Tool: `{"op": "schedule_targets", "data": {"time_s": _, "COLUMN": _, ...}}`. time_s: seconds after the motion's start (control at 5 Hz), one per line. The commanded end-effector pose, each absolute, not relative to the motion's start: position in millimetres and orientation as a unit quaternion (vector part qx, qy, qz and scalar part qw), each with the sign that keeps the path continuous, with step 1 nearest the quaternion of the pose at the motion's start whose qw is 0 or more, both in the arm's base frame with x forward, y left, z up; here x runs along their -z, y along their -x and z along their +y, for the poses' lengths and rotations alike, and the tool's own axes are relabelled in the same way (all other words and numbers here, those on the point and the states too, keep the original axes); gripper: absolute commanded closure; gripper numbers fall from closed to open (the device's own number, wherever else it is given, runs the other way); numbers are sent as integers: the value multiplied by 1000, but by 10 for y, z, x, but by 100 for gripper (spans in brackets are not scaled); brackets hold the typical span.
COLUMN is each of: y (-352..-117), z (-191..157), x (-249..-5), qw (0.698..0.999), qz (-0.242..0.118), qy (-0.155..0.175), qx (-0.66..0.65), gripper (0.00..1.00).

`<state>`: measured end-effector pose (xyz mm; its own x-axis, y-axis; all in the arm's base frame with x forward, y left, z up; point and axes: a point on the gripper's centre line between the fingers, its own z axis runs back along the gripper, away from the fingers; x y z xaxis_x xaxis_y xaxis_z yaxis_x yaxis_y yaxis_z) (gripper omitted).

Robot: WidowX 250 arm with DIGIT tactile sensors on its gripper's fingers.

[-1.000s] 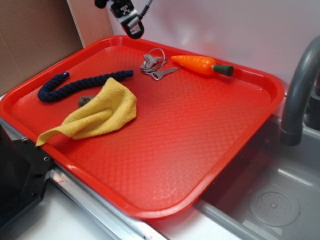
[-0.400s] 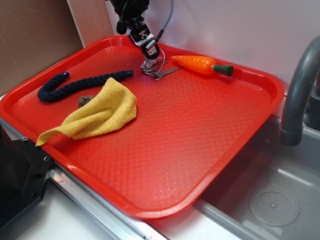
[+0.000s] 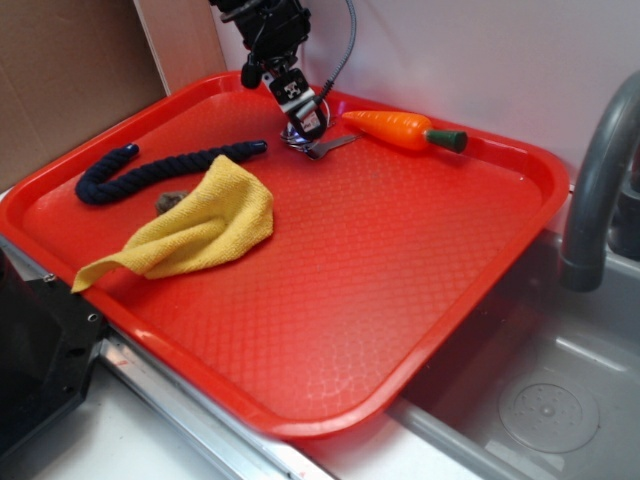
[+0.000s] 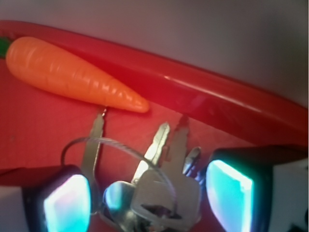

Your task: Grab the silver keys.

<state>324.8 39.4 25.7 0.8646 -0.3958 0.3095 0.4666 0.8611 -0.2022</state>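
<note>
The silver keys (image 4: pixel 166 191) lie on the red tray (image 3: pixel 400 260) near its far rim, just left of the toy carrot (image 3: pixel 400 129). In the exterior view only one key blade (image 3: pixel 328 147) shows past the gripper. My gripper (image 3: pixel 304 128) is down over the bunch. In the wrist view my gripper (image 4: pixel 147 203) is open, with one glowing finger pad (image 4: pixel 67 205) on the left and the other on the right of the keys. The wire ring loops over the key heads. The carrot (image 4: pixel 72 75) lies just beyond the key tips.
A yellow cloth (image 3: pixel 195 228) and a dark blue rope (image 3: pixel 160 172) lie on the tray's left half, with a small brown object (image 3: pixel 170 201) between them. A grey faucet (image 3: pixel 600 190) and steel sink (image 3: pixel 540 390) are to the right. A white wall stands behind the tray.
My gripper has come down from above the tray's far rim onto the keys and now straddles them. The keys, carrot, cloth and rope have not moved.
</note>
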Motion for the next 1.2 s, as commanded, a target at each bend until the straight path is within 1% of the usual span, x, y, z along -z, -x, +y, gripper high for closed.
{"op": "schedule_targets", "data": {"time_s": 0.0, "y": -3209, "z": 115, "x": -363, "qw": 945, "qz": -135, "qy": 121, "qx": 274, "gripper": 0}}
{"op": "schedule_targets", "data": {"time_s": 0.2, "y": -3197, "z": 73, "x": -339, "qw": 946, "qz": -126, "qy": 125, "qx": 271, "gripper": 100}}
{"op": "schedule_targets", "data": {"time_s": 0.6, "y": -3211, "z": 58, "x": -321, "qw": 951, "qz": -116, "qy": 120, "qx": 260, "gripper": 100}}
{"op": "schedule_targets", "data": {"time_s": 0.8, "y": -3165, "z": 66, "x": -369, "qw": 957, "qz": -112, "qy": 120, "qx": 241, "gripper": 100}}
{"op": "schedule_targets", "data": {"time_s": 1.0, "y": -2977, "z": 98, "x": -614, "qw": 969, "qz": -62, "qy": 137, "qx": 196, "gripper": 100}}
